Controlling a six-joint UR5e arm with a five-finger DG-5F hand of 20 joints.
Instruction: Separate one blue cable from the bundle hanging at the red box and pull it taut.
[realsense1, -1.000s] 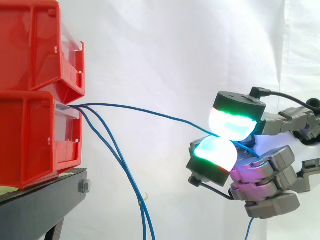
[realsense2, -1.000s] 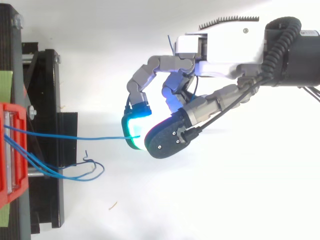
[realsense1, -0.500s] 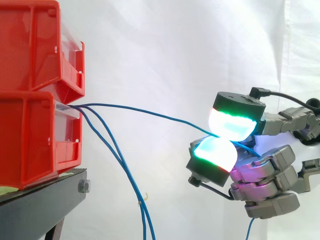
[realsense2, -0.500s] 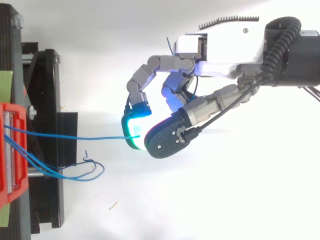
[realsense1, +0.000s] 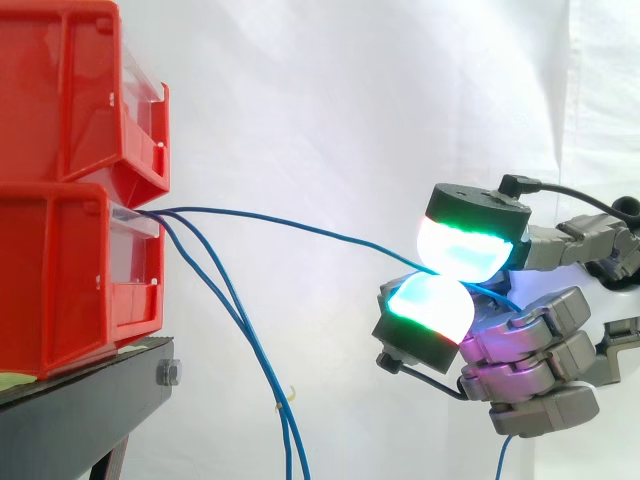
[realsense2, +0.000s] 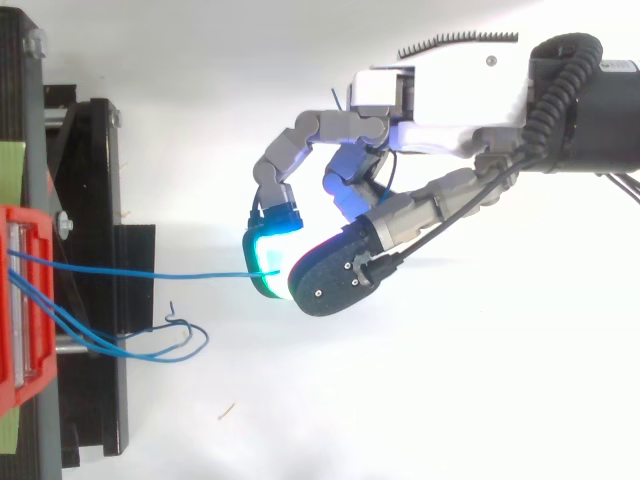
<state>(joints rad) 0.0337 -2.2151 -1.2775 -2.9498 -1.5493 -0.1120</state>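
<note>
Two stacked red bins (realsense1: 70, 190) stand on a black stand at the left. Blue cables come out of the lower bin's front. One blue cable (realsense1: 300, 224) runs off to the right with a slight sag, apart from the others, into my hand (realsense1: 530, 340). Two glowing green fingertips (realsense1: 462, 247) pinch it between them, so the hand is shut on it. The cable's tail drops below the hand. From above, the same cable (realsense2: 150, 276) runs nearly straight from the bin to the fingertips of the hand (realsense2: 440, 110). The other blue cables (realsense1: 255, 360) hang down from the bin.
The black stand (realsense1: 80, 410) carries the bins, with a bolt at its corner. In the top view the loose cables (realsense2: 150, 345) curl in a loop beside the stand (realsense2: 95, 300). A white curtain hangs behind.
</note>
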